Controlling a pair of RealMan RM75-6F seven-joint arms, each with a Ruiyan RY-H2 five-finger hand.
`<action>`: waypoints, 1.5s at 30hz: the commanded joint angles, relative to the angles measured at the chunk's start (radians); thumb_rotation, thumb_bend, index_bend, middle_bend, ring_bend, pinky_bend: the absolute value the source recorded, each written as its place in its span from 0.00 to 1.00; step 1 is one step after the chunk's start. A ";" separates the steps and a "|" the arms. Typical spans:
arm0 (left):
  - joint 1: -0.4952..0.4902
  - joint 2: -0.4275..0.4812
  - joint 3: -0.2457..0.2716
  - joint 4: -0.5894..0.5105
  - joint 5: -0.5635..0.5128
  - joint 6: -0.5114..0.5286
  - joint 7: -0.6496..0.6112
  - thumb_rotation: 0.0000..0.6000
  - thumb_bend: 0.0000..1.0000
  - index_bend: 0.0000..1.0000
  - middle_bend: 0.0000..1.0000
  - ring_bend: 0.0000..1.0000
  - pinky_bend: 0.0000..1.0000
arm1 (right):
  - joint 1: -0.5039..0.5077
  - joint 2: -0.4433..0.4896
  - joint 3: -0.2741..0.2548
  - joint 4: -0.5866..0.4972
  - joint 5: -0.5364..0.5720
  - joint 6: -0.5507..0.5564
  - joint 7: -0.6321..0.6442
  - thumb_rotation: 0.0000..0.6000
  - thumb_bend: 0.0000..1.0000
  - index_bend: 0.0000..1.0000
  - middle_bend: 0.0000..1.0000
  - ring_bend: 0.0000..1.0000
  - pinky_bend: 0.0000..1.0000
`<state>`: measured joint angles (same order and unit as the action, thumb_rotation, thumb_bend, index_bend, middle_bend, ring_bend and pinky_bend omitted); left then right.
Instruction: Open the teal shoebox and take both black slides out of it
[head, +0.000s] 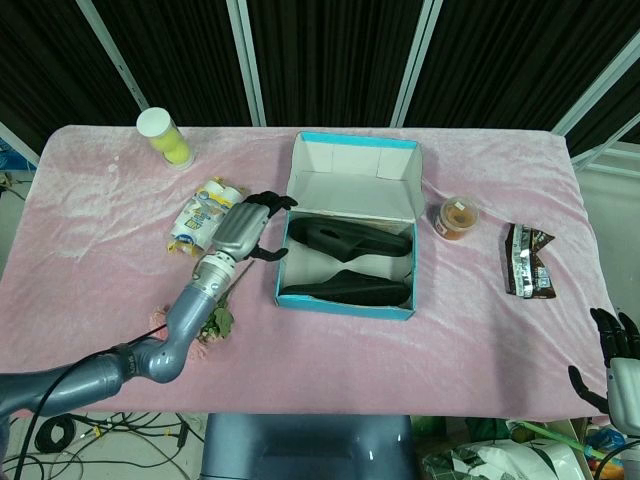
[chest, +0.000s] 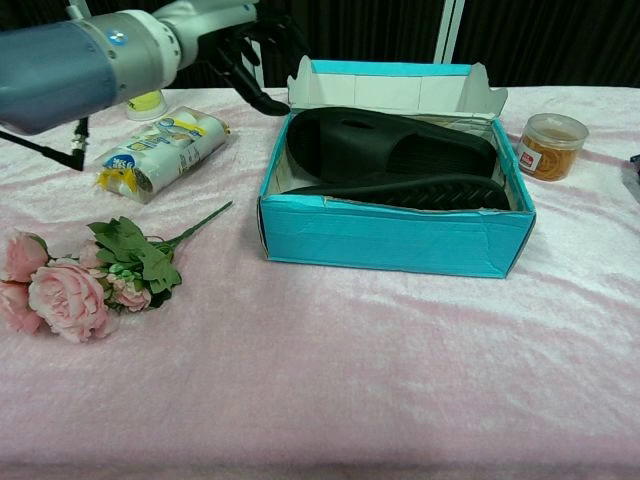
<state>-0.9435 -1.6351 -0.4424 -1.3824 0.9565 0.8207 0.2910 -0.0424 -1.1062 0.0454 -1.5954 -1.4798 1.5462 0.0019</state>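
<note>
Head view: teal shoebox (head: 346, 300) open near the middle of the pink-covered tabletop (head: 100, 290), lid flap standing up at the far side. Two black slides (head: 348, 239) inside, lying lengthwise, one behind the other. Left robot hand (head: 249, 226) hovering just beside the box's left wall, fingers apart and curled slightly toward the box, holding nothing. Right robot hand (head: 617, 356) low at the bottom right corner, off the tabletop edge, fingers spread upward, empty. White-capped yellow canister (head: 165, 137) at the far left, printed pack of white rolls just left of the left robot hand, pink rose bunch (head: 205, 327) partly under the forearm. Small amber jar (head: 458, 218) right of the box, dark foil wrapper (head: 528, 261) further right.

Chest view: shoebox (chest: 395, 235) in front, slides (chest: 400, 160) stacked close within. Left robot hand (chest: 255, 55) raised above the box's rear left corner, fingers loose, touching nothing. Roses (chest: 70, 285) at left, pack of white rolls behind, jar (chest: 551, 146) at right.
</note>
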 joint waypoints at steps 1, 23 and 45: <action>-0.091 -0.059 0.020 0.049 -0.091 0.020 0.111 1.00 0.22 0.24 0.28 0.14 0.17 | -0.003 0.002 0.000 0.004 0.003 0.001 0.006 1.00 0.26 0.00 0.10 0.00 0.18; -0.274 -0.229 0.045 0.291 -0.232 0.025 0.279 1.00 0.22 0.22 0.23 0.10 0.17 | -0.012 0.006 0.009 0.037 0.036 -0.011 0.054 1.00 0.26 0.00 0.10 0.00 0.18; -0.294 -0.269 0.075 0.323 -0.235 0.043 0.309 1.00 0.22 0.25 0.31 0.16 0.17 | -0.016 0.002 0.013 0.057 0.043 -0.014 0.082 1.00 0.26 0.00 0.10 0.00 0.18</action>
<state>-1.2375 -1.9032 -0.3676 -1.0602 0.7210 0.8628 0.5986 -0.0582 -1.1045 0.0582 -1.5388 -1.4370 1.5322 0.0845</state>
